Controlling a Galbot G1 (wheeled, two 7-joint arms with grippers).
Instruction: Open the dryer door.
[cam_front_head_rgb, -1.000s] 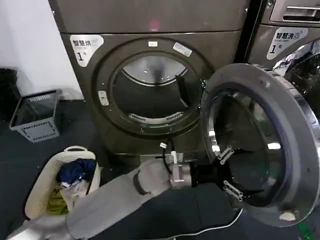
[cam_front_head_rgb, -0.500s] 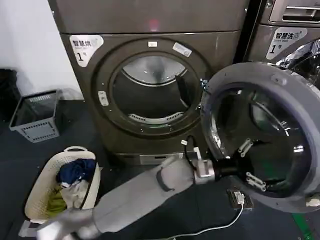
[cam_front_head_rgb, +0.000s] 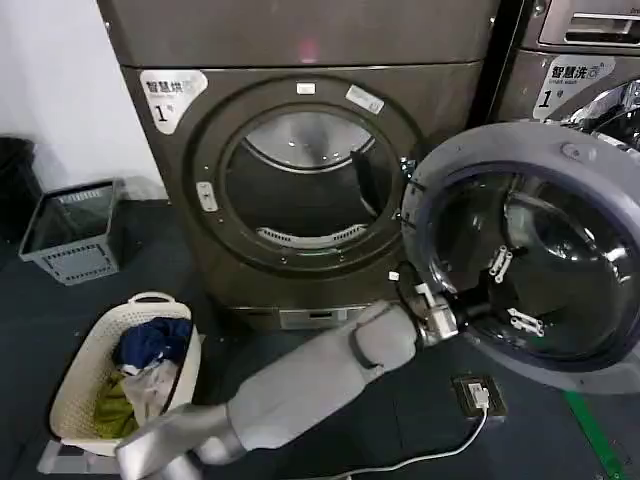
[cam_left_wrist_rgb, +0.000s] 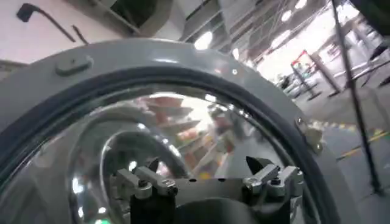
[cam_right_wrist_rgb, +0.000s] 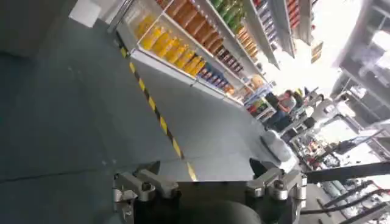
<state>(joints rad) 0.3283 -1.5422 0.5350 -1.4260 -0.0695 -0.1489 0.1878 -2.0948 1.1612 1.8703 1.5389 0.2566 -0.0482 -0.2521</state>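
The dryer door (cam_front_head_rgb: 563, 151) stands swung open to the right of the drum opening (cam_front_head_rgb: 305, 190), its pale grey ring and dark glass facing me. My left arm reaches from the lower left. The left gripper (cam_front_head_rgb: 510, 292) is open, its fingers spread against the door's inner glass and holding nothing. In the left wrist view, the left gripper (cam_left_wrist_rgb: 203, 164) is close up against the glass, with the door's grey ring (cam_left_wrist_rgb: 122, 67) arching over it. My right gripper (cam_right_wrist_rgb: 204, 165) is open and empty, hanging over bare floor away from the machine.
A white laundry basket (cam_front_head_rgb: 80, 370) with clothes sits on the floor at the lower left, with a grey bin (cam_front_head_rgb: 70, 230) behind it. A second machine (cam_front_head_rgb: 575, 70) stands behind the open door. A floor socket (cam_front_head_rgb: 475, 395) and its cable lie under the door.
The door has swung farther open to the right. My left arm has stretched forward with it, and the gripper has moved up and right across the inner glass.
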